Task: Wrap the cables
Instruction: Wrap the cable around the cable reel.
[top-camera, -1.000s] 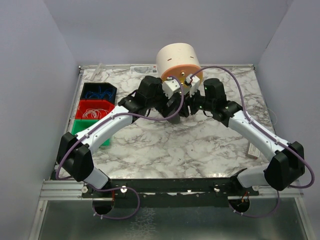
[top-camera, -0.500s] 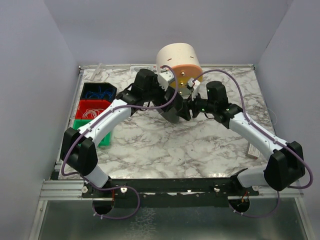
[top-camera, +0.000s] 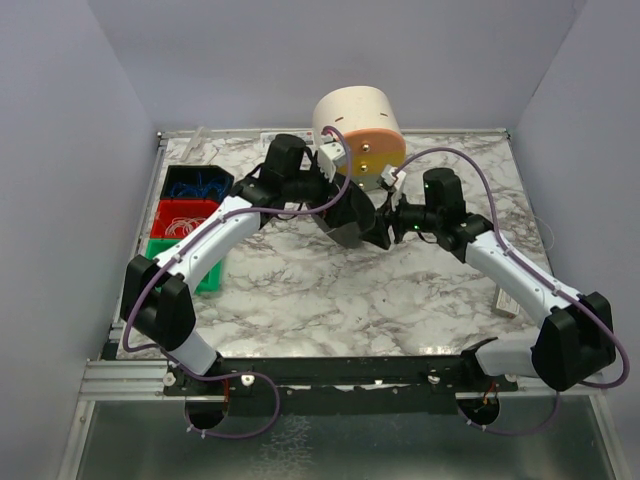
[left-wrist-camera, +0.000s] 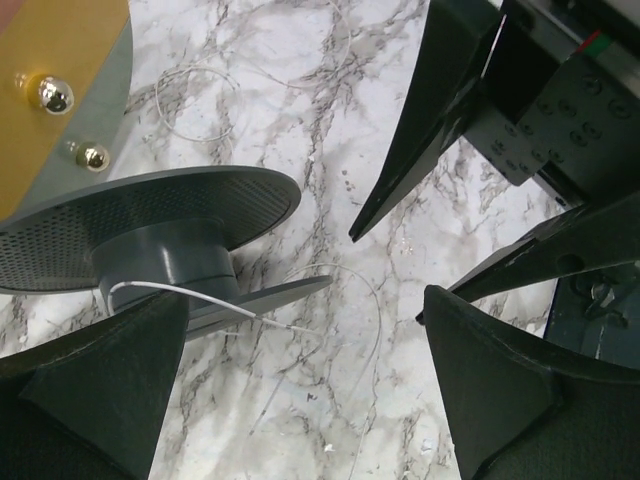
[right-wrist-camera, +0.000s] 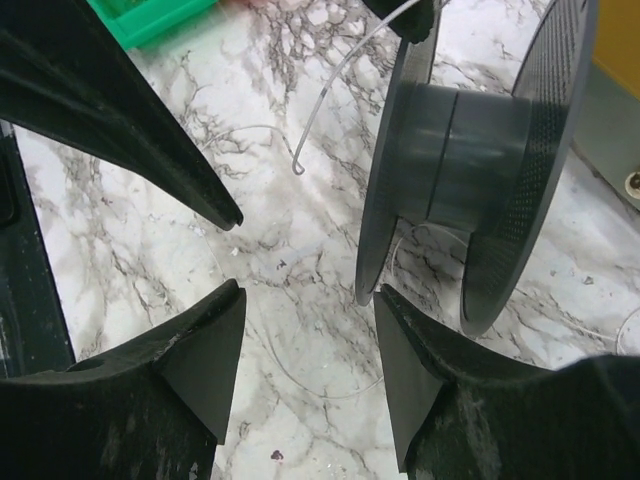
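Left gripper (left-wrist-camera: 307, 297): fingers spread wide and released, with nothing between them but bare marble table (top-camera: 330, 290) and a loose hair-thin strand (left-wrist-camera: 372, 310) curling across it.

Right gripper (right-wrist-camera: 310, 290): fingers partly apart and gripping nothing. It faces the left gripper from the opposite side, tips close to it but not touching.

The dark grey spool (left-wrist-camera: 160, 262) sits off to one side of the gap, just past the tip of one left finger (left-wrist-camera: 110, 390). In the right wrist view it is just beyond the tip of one right finger (right-wrist-camera: 440, 400), and its flange edge is near that tip. It looks to rest on its flange edges, and neither gripper has it.

Wire (left-wrist-camera: 180, 293): one pale turn lies across the spool hub. Its free end runs off the near flange and stops over the table between the left fingers. In the right wrist view the same free end comes down beside the flange and ends in a small hook, beyond the right fingertips.

Past the spool and close behind it is a cream drum (top-camera: 355, 115) with an orange-brass face and three shiny studs.

Close by on the outer side of the left arm is a row of three bins, green (top-camera: 160, 250), red (top-camera: 185, 218) and dark blue (top-camera: 197, 183).
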